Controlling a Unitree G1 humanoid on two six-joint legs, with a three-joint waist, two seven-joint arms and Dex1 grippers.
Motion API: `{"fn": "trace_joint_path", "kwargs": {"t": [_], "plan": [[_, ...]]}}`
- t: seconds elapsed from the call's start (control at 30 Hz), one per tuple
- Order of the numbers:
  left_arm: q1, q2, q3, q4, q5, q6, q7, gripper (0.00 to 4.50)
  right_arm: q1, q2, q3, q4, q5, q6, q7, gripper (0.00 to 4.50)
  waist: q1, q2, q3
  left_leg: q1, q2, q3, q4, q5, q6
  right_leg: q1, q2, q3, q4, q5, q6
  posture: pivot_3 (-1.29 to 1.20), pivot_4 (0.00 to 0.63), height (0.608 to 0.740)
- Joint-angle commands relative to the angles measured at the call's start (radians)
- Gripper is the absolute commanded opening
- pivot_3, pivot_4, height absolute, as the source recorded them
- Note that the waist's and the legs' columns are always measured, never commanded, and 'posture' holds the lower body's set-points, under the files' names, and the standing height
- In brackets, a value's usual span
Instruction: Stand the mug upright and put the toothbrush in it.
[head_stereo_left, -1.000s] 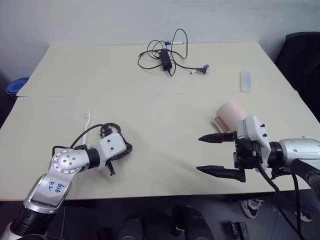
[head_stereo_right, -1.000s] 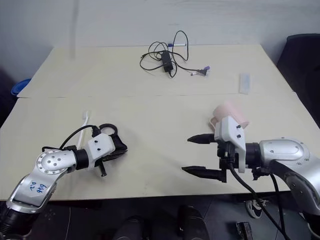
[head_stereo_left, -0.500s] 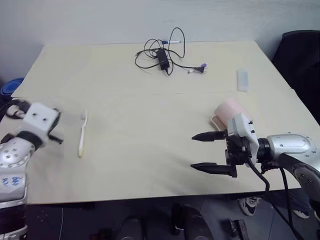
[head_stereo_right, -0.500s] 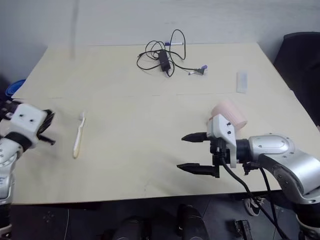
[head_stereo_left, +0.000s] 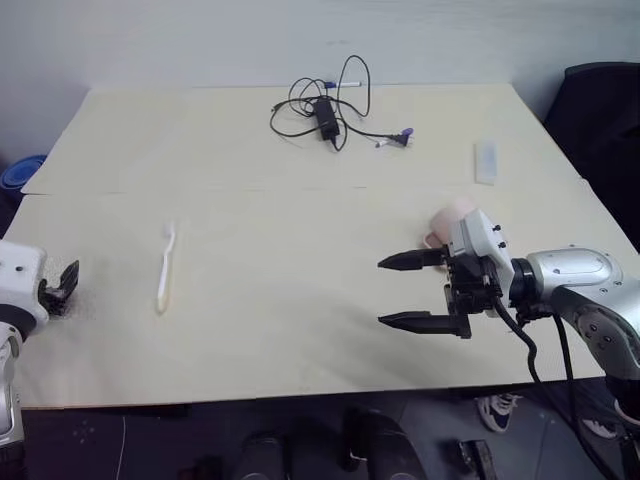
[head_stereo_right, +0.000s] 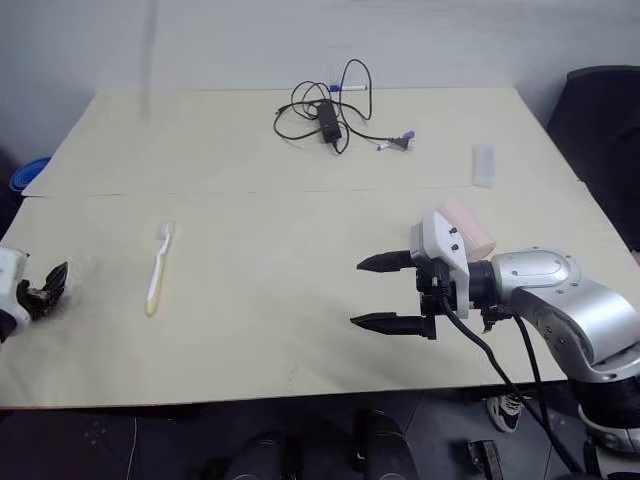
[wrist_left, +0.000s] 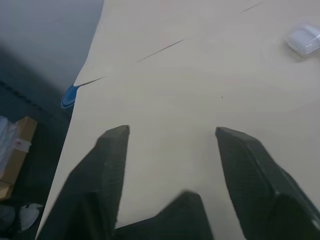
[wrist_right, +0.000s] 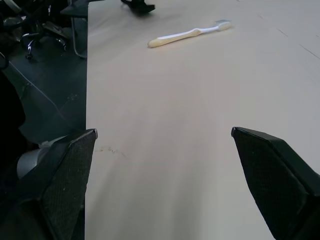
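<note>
The toothbrush (head_stereo_left: 165, 267) lies flat on the table (head_stereo_left: 280, 200), free of both grippers; the left gripper (wrist_left: 170, 137) hangs spread and empty at the table's left edge; the right gripper (head_stereo_left: 400, 291) gapes wide, grasping nothing, with the mug (head_stereo_left: 452, 213) just behind it.

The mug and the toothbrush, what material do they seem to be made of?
The mug looks like matte plastic or glazed ceramic: pale pink, even in colour, no strong shine; the pictures cannot settle which. The toothbrush looks like smooth plastic: a slim white stem that turns yellowish at the handle end, with a small bristle head. It lies flat on the table, which looks like pale, matte wood laminate.
</note>
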Motion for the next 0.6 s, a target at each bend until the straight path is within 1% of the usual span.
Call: {"fn": "trace_joint_path", "kwargs": {"t": [0.03, 0.1, 0.13, 0.17, 0.23, 0.27, 0.3, 0.33, 0.4, 0.43, 0.47, 0.5, 0.53, 0.6], "plan": [[0.047, 0.034, 0.078, -0.062, -0.037, 0.046, -0.042, 4.01, -0.014, 0.011, -0.009, -0.011, -0.001, -0.010, 0.000, 4.50, -0.002, 0.000, 0.000, 0.000, 0.000, 0.000, 0.000, 0.000, 0.000, 0.000, 0.000, 0.000, 0.000, 0.000, 0.000, 0.00, 0.150, 0.740], [0.036, 0.061, 0.171, -0.130, -0.208, 0.171, -0.146, 4.01, -0.004, 0.018, -0.031, 0.003, -0.020, -0.012, -0.040, 4.50, 0.001, -0.001, 0.000, 0.000, 0.000, 0.000, 0.000, 0.000, 0.000, 0.000, 0.000, 0.000, 0.000, 0.000, 0.000, 0.00, 0.150, 0.740], [0.012, 0.077, 0.227, -0.161, -0.323, 0.254, -0.198, 4.01, 0.001, 0.024, -0.045, 0.011, -0.030, -0.008, -0.071, 4.50, 0.001, -0.003, 0.001, 0.000, 0.001, 0.000, 0.000, 0.000, -0.001, -0.001, 0.000, 0.000, 0.001, 0.000, -0.001, 0.00, 0.150, 0.740], [-0.004, 0.090, 0.265, -0.182, -0.402, 0.314, -0.228, 4.01, 0.004, 0.027, -0.055, 0.016, -0.035, -0.005, -0.091, 4.50, 0.003, -0.005, 0.001, 0.000, 0.001, 0.000, 0.000, 0.000, -0.001, -0.001, 0.000, 0.000, 0.002, -0.001, -0.001, 0.00, 0.150, 0.740], [-0.016, 0.169, 0.304, -0.256, -0.625, 0.475, -0.357, 4.01, 0.001, 0.021, -0.058, 0.013, -0.089, 0.064, -0.217, 4.50, 0.007, -0.006, 0.001, 0.000, 0.000, -0.002, 0.000, 0.001, -0.002, -0.001, -0.001, -0.001, 0.003, -0.001, -0.002, 0.00, 0.150, 0.740], [-0.013, 0.200, 0.310, -0.285, -0.699, 0.529, -0.401, 4.01, -0.001, 0.015, -0.052, 0.008, -0.113, 0.097, -0.268, 4.50, 0.007, -0.006, 0.001, 0.000, 0.000, -0.002, 0.000, 0.001, -0.002, -0.001, -0.001, -0.001, 0.003, -0.001, -0.002, 0.00, 0.150, 0.740], [0.017, 0.235, 0.295, -0.327, -0.735, 0.533, -0.478, 4.01, -0.009, 0.016, -0.044, -0.008, -0.144, 0.163, -0.353, 4.50, 0.006, -0.006, 0.001, 0.000, 0.000, -0.002, 0.000, 0.001, -0.003, -0.001, -0.001, 0.000, 0.003, -0.001, -0.002, 0.00, 0.150, 0.740], [0.051, 0.275, 0.263, -0.368, -0.754, 0.519, -0.567, 4.01, -0.021, 0.044, -0.056, -0.025, -0.150, 0.256, -0.452, 4.50, 0.004, -0.005, 0.002, 0.000, -0.001, -0.002, 0.000, 0.001, -0.003, -0.001, -0.002, 0.000, 0.003, -0.001, -0.002, 0.00, 0.150, 0.740], [0.089, 0.334, 0.212, -0.413, -0.773, 0.492, -0.675, 4.01, -0.042, 0.103, -0.088, -0.054, -0.136, 0.394, -0.582, 4.50, 0.000, -0.001, 0.002, 0.000, -0.001, -0.001, 0.000, 0.001, -0.004, -0.002, -0.002, 0.001, 0.003, -0.001, -0.002, 0.00, 0.150, 0.740], [0.077, 0.360, 0.174, -0.424, -0.789, 0.490, -0.694, 4.01, -0.046, 0.127, -0.098, -0.074, -0.132, 0.447, -0.625, 4.50, -0.003, 0.000, 0.003, 0.000, -0.002, 0.000, 0.000, 0.001, -0.004, -0.002, -0.002, 0.002, 0.003, -0.001, -0.002, 0.00, 0.150, 0.740], [0.038, 0.383, 0.117, -0.431, -0.815, 0.490, -0.701, 4.01, -0.046, 0.145, -0.095, -0.096, -0.144, 0.483, -0.664, 4.50, -0.003, 0.000, 0.003, -0.001, -0.001, 0.001, 0.000, 0.001, -0.005, -0.004, 0.000, 0.003, 0.004, -0.002, -0.003, 0.00, 0.150, 0.740], [-0.038, 0.397, 0.031, -0.437, -0.850, 0.490, -0.697, 4.01, -0.043, 0.187, -0.099, -0.108, -0.165, 0.531, -0.726, 4.50, -0.002, 0.000, 0.003, -0.001, 0.000, 0.001, 0.000, 0.002, -0.008, -0.005, 0.001, 0.002, 0.005, -0.003, -0.005, 0.00, 0.150, 0.740], [-0.094, 0.404, -0.029, -0.439, -0.874, 0.492, -0.691, 4.01, -0.042, 0.217, -0.102, -0.116, -0.180, 0.565, -0.770, 4.50, 0.000, 0.000, 0.003, -0.002, 0.000, 0.001, 0.000, 0.003, -0.009, -0.006, 0.002, 0.002, 0.007, -0.003, -0.006, 0.00, 0.150, 0.740], [-0.213, 0.404, -0.165, -0.457, -0.908, 0.483, -0.717, 4.01, -0.037, 0.279, -0.089, -0.097, -0.233, 0.579, -0.853, 4.50, 0.000, 0.000, 0.003, -0.001, 0.001, -0.001, -0.001, 0.005, -0.012, -0.006, 0.004, 0.002, 0.009, -0.004, -0.007, 0.00, 0.150, 0.740]]}}
